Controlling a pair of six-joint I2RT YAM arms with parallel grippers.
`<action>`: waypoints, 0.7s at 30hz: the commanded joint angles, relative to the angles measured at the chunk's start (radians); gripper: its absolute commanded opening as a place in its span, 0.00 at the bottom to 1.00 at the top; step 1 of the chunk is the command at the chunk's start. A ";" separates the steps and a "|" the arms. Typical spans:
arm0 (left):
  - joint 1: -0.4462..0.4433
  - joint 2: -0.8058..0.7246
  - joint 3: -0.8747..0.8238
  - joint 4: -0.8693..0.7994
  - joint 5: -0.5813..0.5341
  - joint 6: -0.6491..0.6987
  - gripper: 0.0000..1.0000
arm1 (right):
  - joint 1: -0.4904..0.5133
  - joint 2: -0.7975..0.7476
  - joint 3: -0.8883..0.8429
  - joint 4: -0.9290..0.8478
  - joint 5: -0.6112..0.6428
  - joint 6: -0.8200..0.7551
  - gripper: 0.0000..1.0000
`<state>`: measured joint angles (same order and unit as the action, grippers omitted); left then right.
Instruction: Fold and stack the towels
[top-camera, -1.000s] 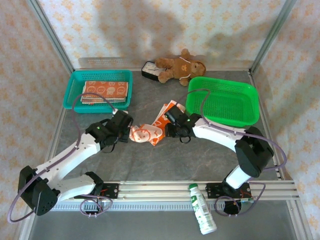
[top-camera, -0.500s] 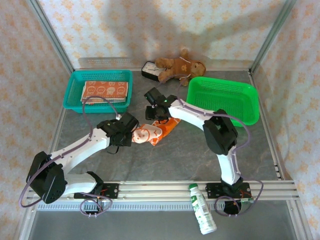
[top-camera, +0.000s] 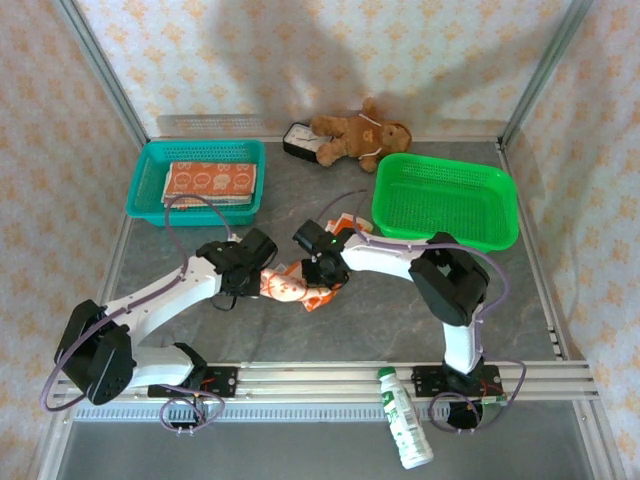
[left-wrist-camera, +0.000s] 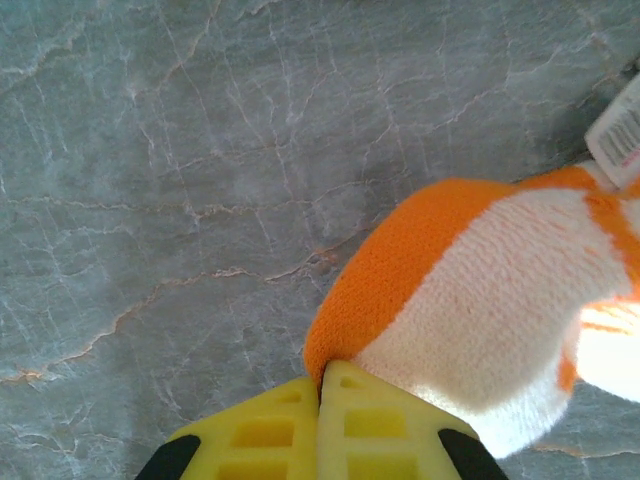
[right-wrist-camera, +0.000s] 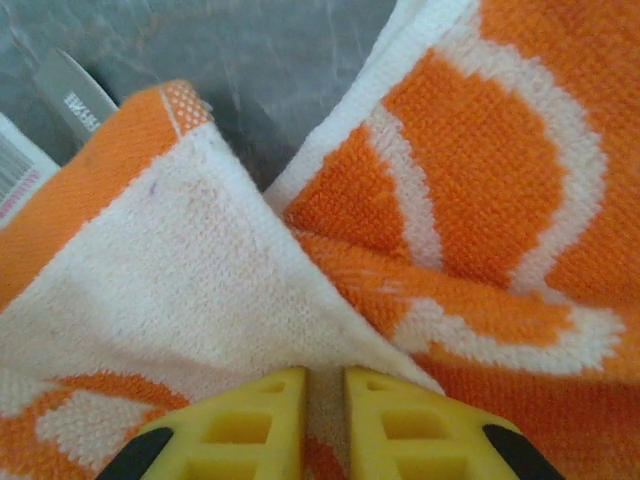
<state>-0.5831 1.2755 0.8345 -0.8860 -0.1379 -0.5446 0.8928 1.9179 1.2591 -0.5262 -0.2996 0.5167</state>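
Reading from the left, we found a stack (top-camera: 208, 182) of folded towels in the teal basket (top-camera: 140, 185), well apart from the work. Our left arm stretched low from its base toward mid-table. The left gripper (top-camera: 262, 268) had its yellow fingers (left-wrist-camera: 270, 430) pressed together on an orange corner of the loose towel (top-camera: 288, 285). That towel lay bunched on the table between the two grippers, its long axis running roughly from one to the other. Neither arm was nearer, since both touched it. The right gripper (top-camera: 318, 272) stood just right of the bunch, fingers (right-wrist-camera: 240, 410) narrowed on a white fold. Its forearm ran back right to a bent elbow before the green basket (top-camera: 440, 158). We judged that spreading the cloth meant drawing the grippers apart along that axis.
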 joint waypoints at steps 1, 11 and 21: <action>-0.009 0.030 -0.029 -0.027 0.005 -0.032 0.00 | 0.016 -0.010 -0.025 -0.004 0.047 0.020 0.18; -0.032 0.039 -0.067 -0.007 0.040 -0.074 0.00 | -0.021 -0.025 0.194 -0.104 0.128 -0.056 0.32; -0.033 0.031 -0.064 -0.007 0.031 -0.072 0.00 | -0.066 0.128 0.290 -0.133 0.060 -0.106 0.34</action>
<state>-0.6090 1.3258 0.7769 -0.8845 -0.0891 -0.6025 0.8246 2.0003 1.5467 -0.6022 -0.2295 0.4358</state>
